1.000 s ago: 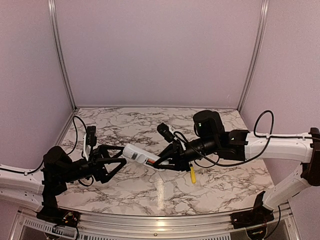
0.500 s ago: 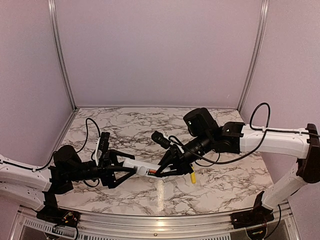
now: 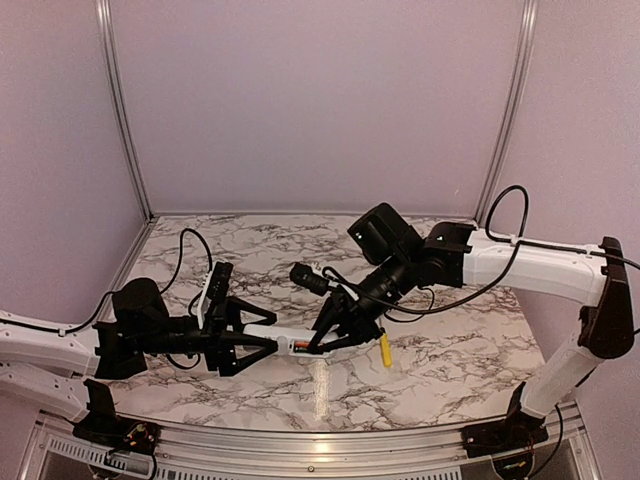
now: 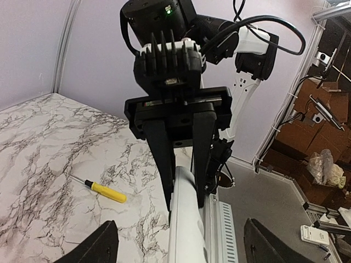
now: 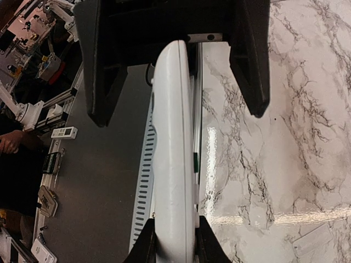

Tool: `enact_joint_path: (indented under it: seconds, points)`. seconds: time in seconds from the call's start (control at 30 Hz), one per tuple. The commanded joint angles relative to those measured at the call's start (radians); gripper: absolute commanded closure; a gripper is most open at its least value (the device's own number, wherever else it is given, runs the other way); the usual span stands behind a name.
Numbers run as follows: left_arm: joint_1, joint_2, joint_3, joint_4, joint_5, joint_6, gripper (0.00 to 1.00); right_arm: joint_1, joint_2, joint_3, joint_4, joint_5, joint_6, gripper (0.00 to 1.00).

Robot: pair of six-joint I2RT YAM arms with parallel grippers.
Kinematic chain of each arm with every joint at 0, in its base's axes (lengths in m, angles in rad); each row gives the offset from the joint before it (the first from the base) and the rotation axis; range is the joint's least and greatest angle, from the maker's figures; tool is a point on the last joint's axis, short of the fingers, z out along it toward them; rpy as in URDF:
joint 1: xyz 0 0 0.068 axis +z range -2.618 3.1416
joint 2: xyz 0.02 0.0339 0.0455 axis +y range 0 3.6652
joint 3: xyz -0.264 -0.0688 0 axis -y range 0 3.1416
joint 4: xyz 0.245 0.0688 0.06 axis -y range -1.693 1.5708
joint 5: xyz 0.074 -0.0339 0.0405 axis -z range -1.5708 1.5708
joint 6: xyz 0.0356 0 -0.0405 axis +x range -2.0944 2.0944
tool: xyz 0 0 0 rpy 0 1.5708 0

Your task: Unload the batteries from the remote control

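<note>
The white remote control (image 3: 283, 340) hangs above the table's near middle, between my two grippers. My right gripper (image 3: 318, 343) is shut on one end of it; in the right wrist view its fingers (image 5: 147, 244) press both sides of the white body (image 5: 174, 164). My left gripper (image 3: 256, 341) is open, with its wide-spread fingers (image 4: 104, 246) on either side of the remote's other end (image 4: 186, 219) and not touching it. A small orange-red spot (image 3: 298, 346), seemingly a battery, shows on the remote near the right gripper. The dark battery is not visible.
A yellow-handled screwdriver (image 3: 385, 351) lies on the marble table right of the grippers and also shows in the left wrist view (image 4: 107, 192). A pale flat oblong piece (image 5: 312, 238) lies on the table. The metal front rail (image 3: 320, 462) runs close below.
My right gripper has carried the remote toward the near edge and lower. My left gripper has moved right, so its open fingers now sit around the remote's end.
</note>
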Motion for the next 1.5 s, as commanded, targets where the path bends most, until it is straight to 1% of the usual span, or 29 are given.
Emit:
enact_joint_path:
  seconds: [0.0,0.1,0.23,0.3,0.53,0.73,0.9,0.97,1.1,1.17,1.2,1.37,1.47]
  points:
    - [-0.002,0.039,0.046,-0.077,0.042,0.022,0.18,-0.005,0.017,0.097,-0.117,0.000,-0.059,1.00]
    - [-0.002,0.068,0.059,-0.080,0.057,0.023,0.20,-0.005,0.039,0.134,-0.167,0.014,-0.080,1.00]
    - [-0.002,0.091,0.068,-0.077,0.076,0.014,0.27,-0.005,0.067,0.157,-0.202,0.013,-0.103,1.00]
    - [-0.002,0.093,0.069,-0.079,0.074,0.016,0.31,-0.005,0.074,0.159,-0.205,0.013,-0.110,1.00]
    - [-0.002,0.109,0.079,-0.091,0.073,0.015,0.40,-0.005,0.073,0.161,-0.210,0.013,-0.123,1.00]
    - [-0.002,0.123,0.085,-0.095,0.068,0.011,0.35,-0.005,0.064,0.163,-0.217,0.020,-0.120,1.00]
    - [-0.002,0.129,0.089,-0.095,0.078,0.011,0.39,-0.005,0.056,0.159,-0.218,0.025,-0.119,1.00]
    - [-0.002,0.132,0.090,-0.096,0.082,0.009,0.39,-0.005,0.056,0.159,-0.218,0.028,-0.119,1.00]
    - [-0.004,0.144,0.095,-0.096,0.091,0.008,0.25,-0.004,0.052,0.169,-0.228,0.032,-0.120,1.00]
    - [-0.004,0.149,0.096,-0.097,0.091,0.008,0.24,-0.005,0.045,0.172,-0.231,0.034,-0.119,1.00]
    - [-0.004,0.151,0.097,-0.097,0.092,0.009,0.25,-0.006,0.042,0.173,-0.233,0.035,-0.119,1.00]
    - [-0.004,0.162,0.105,-0.102,0.095,0.010,0.40,-0.005,0.036,0.166,-0.232,0.038,-0.120,1.00]
    - [-0.005,0.167,0.106,-0.100,0.103,0.009,0.40,-0.005,0.030,0.163,-0.229,0.039,-0.120,1.00]
